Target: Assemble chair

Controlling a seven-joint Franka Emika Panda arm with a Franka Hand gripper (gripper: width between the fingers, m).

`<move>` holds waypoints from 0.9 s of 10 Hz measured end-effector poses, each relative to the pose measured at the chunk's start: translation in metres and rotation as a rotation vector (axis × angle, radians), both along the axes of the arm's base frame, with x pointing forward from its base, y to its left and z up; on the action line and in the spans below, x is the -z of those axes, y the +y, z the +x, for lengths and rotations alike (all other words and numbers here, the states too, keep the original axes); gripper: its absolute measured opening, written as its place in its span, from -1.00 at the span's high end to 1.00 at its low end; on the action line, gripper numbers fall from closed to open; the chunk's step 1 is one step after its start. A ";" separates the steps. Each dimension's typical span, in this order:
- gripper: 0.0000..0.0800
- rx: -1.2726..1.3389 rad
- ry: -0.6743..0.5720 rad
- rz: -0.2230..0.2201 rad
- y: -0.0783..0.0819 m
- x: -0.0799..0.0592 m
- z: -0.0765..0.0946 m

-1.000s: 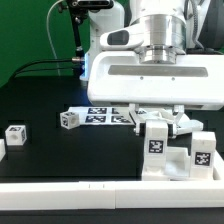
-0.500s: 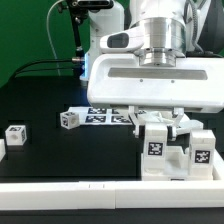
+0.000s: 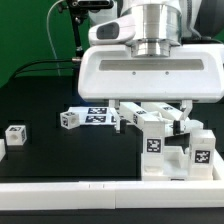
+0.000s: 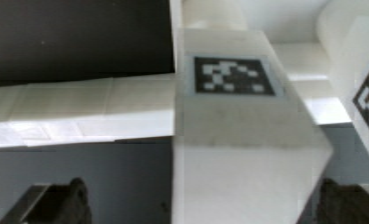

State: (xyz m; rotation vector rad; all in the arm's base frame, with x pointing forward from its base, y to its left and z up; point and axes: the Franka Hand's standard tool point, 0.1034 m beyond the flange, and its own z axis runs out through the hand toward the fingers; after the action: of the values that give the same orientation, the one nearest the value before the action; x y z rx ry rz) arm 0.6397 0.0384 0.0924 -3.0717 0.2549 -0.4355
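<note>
Gripper (image 3: 151, 119) at the chair (image 3: 157, 160)
Jaws spread wide, one on each side of its tagged upright block, which stands on the surface (image 3: 45, 100).

Exterior view wide, wrist view close; both show the chair (image 3: 156, 146)

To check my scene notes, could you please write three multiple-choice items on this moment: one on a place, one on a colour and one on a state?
1. Where does the partly built chair stand?
A) at the exterior view's right, by the white rail
B) at the exterior view's left
C) held up off the table
2. What colour is the table?
A) white
B) black
C) green
3. How is the pincer?
A) shut on a block
B) out of view
C) open

Key: 1 A, the chair rises on that side next to the rail. 2 B, its bare surface is black. 3 C, its fingers stand wide apart on either side of the chair's top.
</note>
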 end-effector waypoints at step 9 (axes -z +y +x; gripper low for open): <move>-0.38 0.080 0.240 0.079 0.003 0.007 -0.008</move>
State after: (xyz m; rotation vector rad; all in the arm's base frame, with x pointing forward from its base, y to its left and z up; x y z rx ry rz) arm 0.6320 0.0411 0.0849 -3.0409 0.3923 -0.0547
